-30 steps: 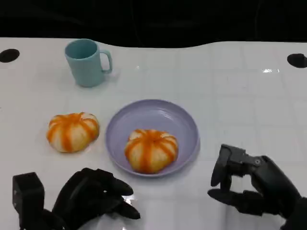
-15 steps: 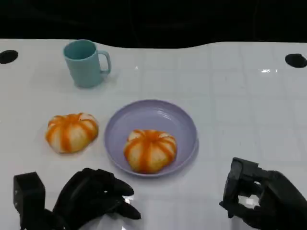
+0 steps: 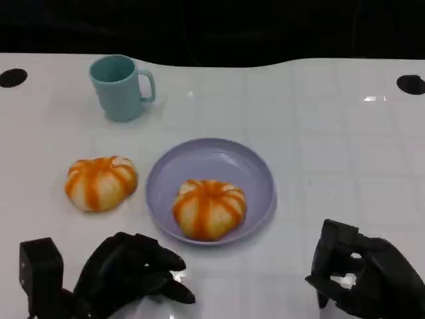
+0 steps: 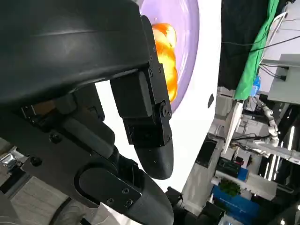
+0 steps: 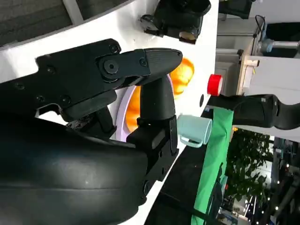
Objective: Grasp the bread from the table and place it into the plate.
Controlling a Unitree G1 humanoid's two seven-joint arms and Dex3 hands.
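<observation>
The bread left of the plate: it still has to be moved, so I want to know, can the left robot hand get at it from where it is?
Probably yes. The bread lies bare on the table, just beyond the left robot hand, which holds nothing, and nothing lies between them.

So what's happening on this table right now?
A humanoid robot is putting bread on a plate. One round orange-striped bread roll lies in the lilac plate; a second roll like it sits on the white table beside the plate, near a teal mug. The left hand and right hand hold nothing, low at the table's near edge.
</observation>
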